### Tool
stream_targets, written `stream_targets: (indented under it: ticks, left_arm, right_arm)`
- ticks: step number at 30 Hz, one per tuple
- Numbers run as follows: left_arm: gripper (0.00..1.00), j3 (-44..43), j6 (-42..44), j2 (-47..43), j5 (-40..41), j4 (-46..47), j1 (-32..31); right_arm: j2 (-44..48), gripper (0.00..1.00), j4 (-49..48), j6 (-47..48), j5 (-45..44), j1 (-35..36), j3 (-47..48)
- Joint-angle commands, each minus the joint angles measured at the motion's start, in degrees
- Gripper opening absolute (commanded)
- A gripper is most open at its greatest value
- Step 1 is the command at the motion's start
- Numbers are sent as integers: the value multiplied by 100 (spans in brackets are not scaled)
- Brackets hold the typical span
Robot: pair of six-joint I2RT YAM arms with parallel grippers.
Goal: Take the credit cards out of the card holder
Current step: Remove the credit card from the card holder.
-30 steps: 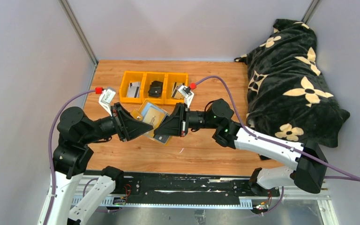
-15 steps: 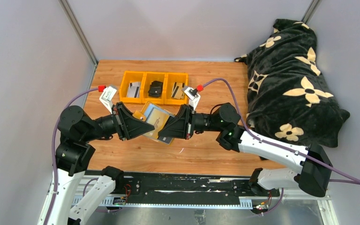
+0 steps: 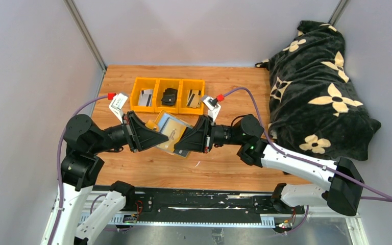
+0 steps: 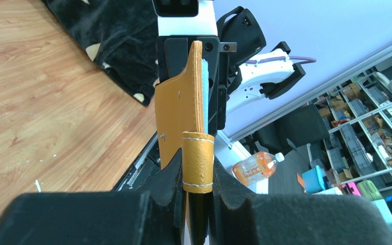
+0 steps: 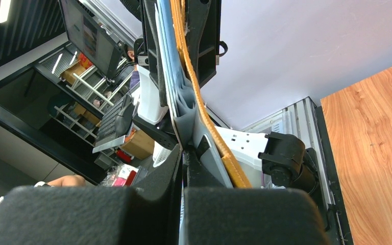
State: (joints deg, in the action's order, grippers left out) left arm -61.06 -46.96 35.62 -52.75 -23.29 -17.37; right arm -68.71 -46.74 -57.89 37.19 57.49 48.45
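The mustard-yellow card holder [image 3: 167, 130] hangs open in the air between my two grippers, its grey-blue lining facing up. My left gripper [image 3: 155, 137] is shut on its left edge; the left wrist view shows the snap tab [image 4: 198, 162] pinched between my left gripper's [image 4: 196, 191] pads. My right gripper [image 3: 179, 147] is shut on a card in the holder's right pocket. In the right wrist view my right gripper [image 5: 184, 171] shows closed jaws with only a thin pale edge between them, beside the holder's yellow rim [image 5: 209, 122].
Three joined yellow bins [image 3: 155, 81] stand behind the grippers; the outer two hold cards [image 3: 145, 97] and the middle one a black folded item [image 3: 169, 96]. A black flowered blanket [image 3: 316, 81] fills the right side. Wooden tabletop [image 3: 224, 163] lies below.
My right arm has drawn back to the right and the holder has shifted slightly right with it. My left gripper has kept its hold and barely moved.
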Motion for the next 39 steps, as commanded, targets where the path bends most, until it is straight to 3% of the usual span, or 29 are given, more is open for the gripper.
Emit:
stream_targets:
  ticks: [1,13,17,18,21,23,25,33,37,39]
  left_arm:
    - [16,-188,-68,-46,-83,168,49]
    - [15,-277,-73,-30,-23,177,68]
    - [10,-272,-35,-50,63,125,78]
    - [6,-269,-14,-49,96,94,76]
    - [0,-273,106,-80,219,-29,89]
    - [0,-290,138,-105,230,-59,89]
    - [0,-284,126,-108,210,-57,84]
    - [0,-296,128,-125,99,-76,85]
    - [0,-312,140,-144,37,-76,84]
    - [0,-340,221,-165,77,-130,84]
  right_arm:
    - [118,0,97,75,25,-53,-174]
    - [218,0,37,25,-46,-41,-336]
    - [156,0,-98,-12,-15,7,-256]
    - [136,3,-103,-16,-1,20,-218]
    - [117,32,-177,-76,-67,25,-170]
    - [121,43,-231,-82,-190,25,-158]
    - [96,46,-230,-73,-249,17,-87]
    - [-273,41,-547,-379,-214,-34,285]
    - [-396,30,-918,-652,-163,-110,279]
    - [-371,19,-1013,-722,-158,-148,199]
